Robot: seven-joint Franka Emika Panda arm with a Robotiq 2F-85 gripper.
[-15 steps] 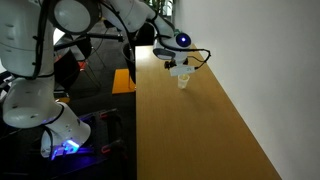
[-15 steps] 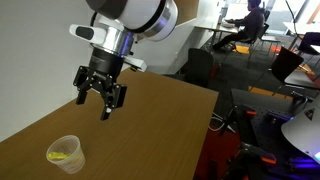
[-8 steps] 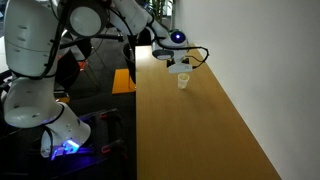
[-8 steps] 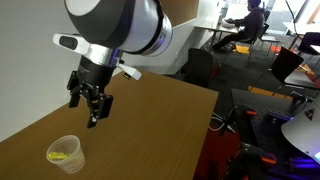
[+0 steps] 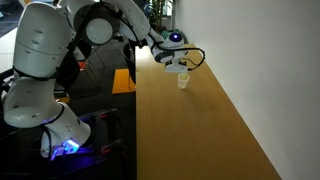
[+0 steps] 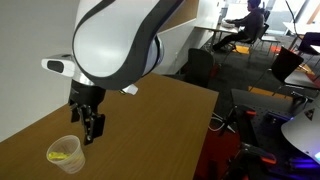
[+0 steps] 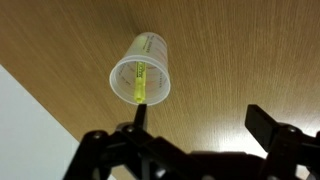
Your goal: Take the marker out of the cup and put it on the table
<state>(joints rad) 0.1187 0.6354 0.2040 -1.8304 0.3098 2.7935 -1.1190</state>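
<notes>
We held the gripper (image 6: 93,128) above and just beside the cup (image 7: 152,45), jaws wide apart and empty, presumably so it could drop around the marker (image 7: 140,82), which leaned inside the upright cup on the worktop (image 7: 230,50).

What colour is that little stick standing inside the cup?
Yellow-green. The marker shows best in the wrist view, seen from above inside the translucent whitish cup.

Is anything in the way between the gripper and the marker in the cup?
Nothing visible does. The gripper hangs open over the table near the cup, whose mouth is uncovered; the marker leans inside, ringed only by the cup's wall.
</notes>
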